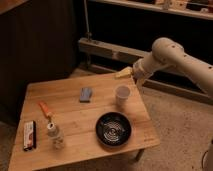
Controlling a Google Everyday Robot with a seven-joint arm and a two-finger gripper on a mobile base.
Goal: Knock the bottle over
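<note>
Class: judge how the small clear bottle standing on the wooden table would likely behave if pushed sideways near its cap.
The bottle stands upright, narrow and see-through, so it is probably light and tips easily. Its round body would likely roll once down. The gripper hangs far off, up beyond the white cup.
</note>
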